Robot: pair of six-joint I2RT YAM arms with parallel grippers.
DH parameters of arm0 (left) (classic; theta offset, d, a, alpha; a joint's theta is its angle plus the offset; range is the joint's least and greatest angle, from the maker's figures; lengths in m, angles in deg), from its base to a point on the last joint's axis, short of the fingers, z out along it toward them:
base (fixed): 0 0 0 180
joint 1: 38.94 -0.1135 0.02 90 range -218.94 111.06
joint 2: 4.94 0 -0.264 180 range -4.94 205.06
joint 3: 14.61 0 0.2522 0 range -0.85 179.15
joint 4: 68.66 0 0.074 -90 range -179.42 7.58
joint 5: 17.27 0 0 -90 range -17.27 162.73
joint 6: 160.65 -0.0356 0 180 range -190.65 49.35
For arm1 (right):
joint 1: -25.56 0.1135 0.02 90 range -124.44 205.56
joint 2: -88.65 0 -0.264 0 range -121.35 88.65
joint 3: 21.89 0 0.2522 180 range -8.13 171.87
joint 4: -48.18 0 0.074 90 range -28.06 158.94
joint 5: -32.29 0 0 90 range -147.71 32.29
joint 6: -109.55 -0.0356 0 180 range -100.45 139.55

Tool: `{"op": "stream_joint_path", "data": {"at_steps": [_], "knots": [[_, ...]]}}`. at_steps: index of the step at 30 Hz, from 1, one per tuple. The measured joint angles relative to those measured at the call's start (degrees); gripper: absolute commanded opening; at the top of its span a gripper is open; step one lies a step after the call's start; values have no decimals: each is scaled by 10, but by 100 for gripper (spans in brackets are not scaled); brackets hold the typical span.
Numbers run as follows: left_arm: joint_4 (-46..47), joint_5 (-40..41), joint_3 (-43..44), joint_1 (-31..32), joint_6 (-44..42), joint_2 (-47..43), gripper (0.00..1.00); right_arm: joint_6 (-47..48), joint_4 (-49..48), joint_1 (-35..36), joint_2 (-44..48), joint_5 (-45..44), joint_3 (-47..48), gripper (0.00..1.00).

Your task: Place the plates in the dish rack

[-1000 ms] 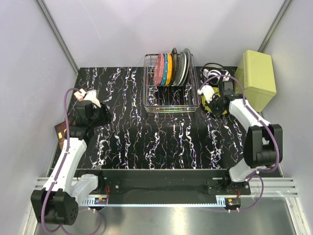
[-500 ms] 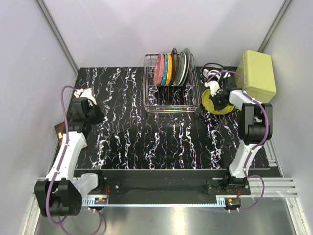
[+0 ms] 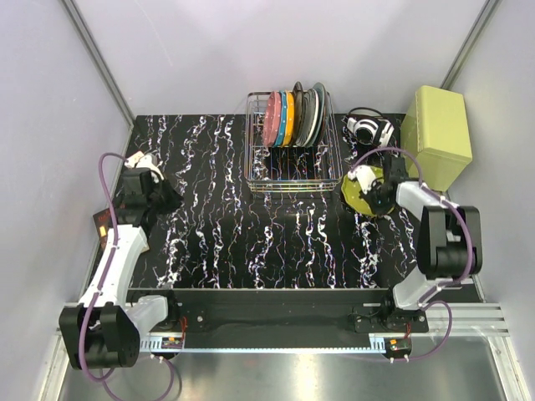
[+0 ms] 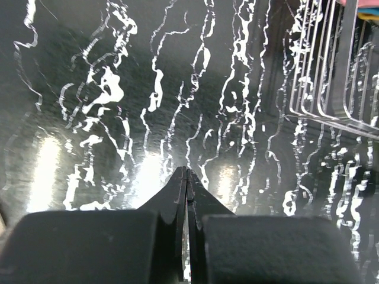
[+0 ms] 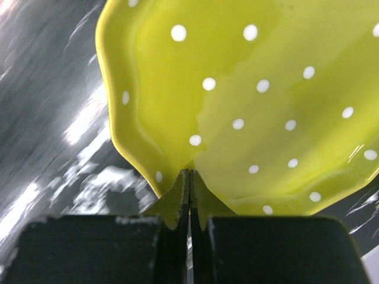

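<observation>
At the left of the overhead frame, the left gripper [image 3: 147, 164] hovers over the black marbled table [image 3: 234, 225]. Its wrist view shows the fingers pressed tip to tip with nothing between them [image 4: 187, 177], and a corner of the dish rack [image 4: 331, 71] at upper right.

Right of centre, the right gripper [image 3: 378, 189] is pressing just inside the near rim of the yellow-green plate [image 3: 358, 189]. In its own camera the fingers meet at the scalloped edge [image 5: 189, 177] and the dotted plate [image 5: 266, 106] fills the upper frame, lying flat on the table.

Further back, at top centre, the rack [image 3: 292, 180] holds plates standing on edge - the pink plate [image 3: 272, 117], blue plate [image 3: 281, 117] and orange plate [image 3: 289, 117], then the grey and dark plates [image 3: 311, 113]. The yellow-green plate is just beside the rack's right end, outside it. A yellow-green box [image 3: 439, 134] stands at upper right.
</observation>
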Motion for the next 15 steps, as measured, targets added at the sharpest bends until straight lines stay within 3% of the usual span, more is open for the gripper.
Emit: {"op": "stream_joint_path", "data": {"at_steps": [4, 11, 15], "knots": [[2, -12, -16, 0, 40, -3, 6, 14, 40, 34, 63, -11, -56, 0], [-9, -25, -106, -8, 129, -35, 13, 14, 125, 183, 125, -17, -104, 0], [-33, -26, -126, -20, 147, -45, 18, 14, 157, 224, 154, -16, -128, 0]]}}
